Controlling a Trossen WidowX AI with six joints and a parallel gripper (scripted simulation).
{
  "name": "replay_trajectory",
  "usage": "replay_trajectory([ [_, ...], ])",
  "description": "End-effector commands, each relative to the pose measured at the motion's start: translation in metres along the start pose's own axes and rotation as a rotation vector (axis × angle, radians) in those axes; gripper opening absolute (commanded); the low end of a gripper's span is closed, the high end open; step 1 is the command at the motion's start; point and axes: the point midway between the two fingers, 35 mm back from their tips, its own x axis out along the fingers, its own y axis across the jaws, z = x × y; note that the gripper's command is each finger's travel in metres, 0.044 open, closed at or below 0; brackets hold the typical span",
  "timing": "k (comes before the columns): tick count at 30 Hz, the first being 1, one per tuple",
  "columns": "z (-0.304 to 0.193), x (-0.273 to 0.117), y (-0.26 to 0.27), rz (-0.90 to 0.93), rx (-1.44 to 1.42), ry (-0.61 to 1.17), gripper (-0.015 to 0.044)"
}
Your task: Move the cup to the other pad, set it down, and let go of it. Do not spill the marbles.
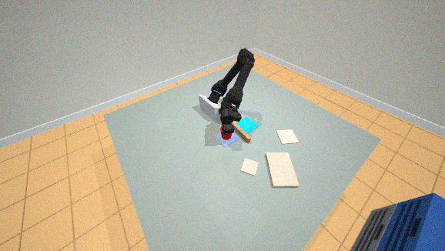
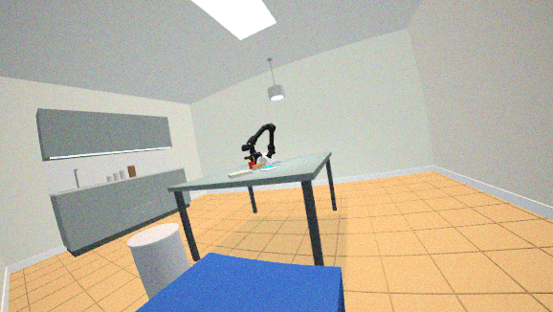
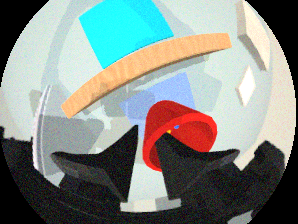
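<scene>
The red cup (image 1: 226,135) (image 2: 251,166) (image 3: 202,124) stands on the blue pad (image 1: 225,144) (image 3: 182,87); a yellow and a blue marble show inside it in the wrist view. The cyan pad (image 1: 247,125) (image 3: 122,30) lies on the other side of a wooden bar (image 1: 242,133) (image 3: 145,60). My gripper (image 1: 228,129) (image 3: 145,128) is low at the cup, its fingers partly open. The right finger reaches over the cup's mouth and the left finger is outside its near wall, with a narrow gap to it. How deep the right finger sits is hidden.
The wooden bar stands between the two pads. A white panel (image 1: 208,105) (image 3: 42,135) stands close beside the arm. Two small pale squares (image 1: 287,136) (image 1: 249,166) and a larger pale slab (image 1: 282,169) lie farther along the table (image 1: 185,185).
</scene>
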Motion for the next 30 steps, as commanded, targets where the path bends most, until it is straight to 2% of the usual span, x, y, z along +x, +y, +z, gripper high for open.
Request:
replay_trajectory([
  [1,0.0,0.0,0.0,-0.001,-0.001,0.0,0.0049],
  [9,0.0,0.0,0.0,-0.001,-0.001,0.0,0.0],
  [15,0.0,-0.006,-0.001,-0.001,0.0,0.001,0.0],
  [30,-0.001,-0.058,-0.003,0.0,0.006,0.0,0.0],
])
